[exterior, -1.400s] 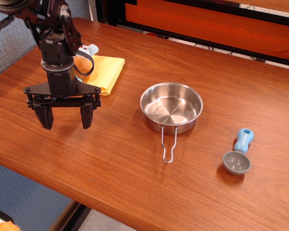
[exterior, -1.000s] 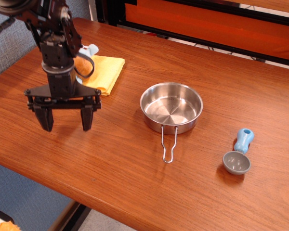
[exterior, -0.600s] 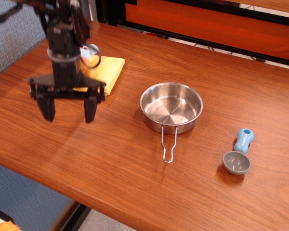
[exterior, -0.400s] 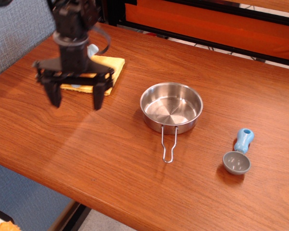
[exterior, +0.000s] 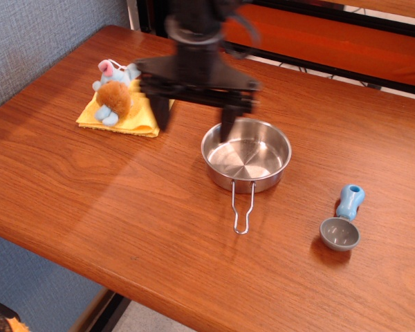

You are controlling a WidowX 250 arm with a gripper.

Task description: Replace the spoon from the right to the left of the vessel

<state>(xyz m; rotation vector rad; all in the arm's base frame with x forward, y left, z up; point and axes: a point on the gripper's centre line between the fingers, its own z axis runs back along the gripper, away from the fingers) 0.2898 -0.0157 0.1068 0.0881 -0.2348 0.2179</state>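
The spoon lies on the wooden table to the right of the vessel, grey bowl toward the front, light-blue handle pointing back. The vessel, a shiny steel pan, sits mid-table with its wire loop handle pointing toward the front edge. My gripper is blurred with motion, raised above the table just left of the pan's back rim. Its two fingers are spread wide apart and hold nothing.
A blue-and-brown plush toy sits on a folded yellow cloth at the back left. An orange-and-black frame runs behind the table's far edge. The table's front edge runs diagonally at the lower left.
My gripper has swept from the left side of the table rightward and back, to just left of the pan, uncovering the plush toy and cloth. Spoon and pan have not moved.
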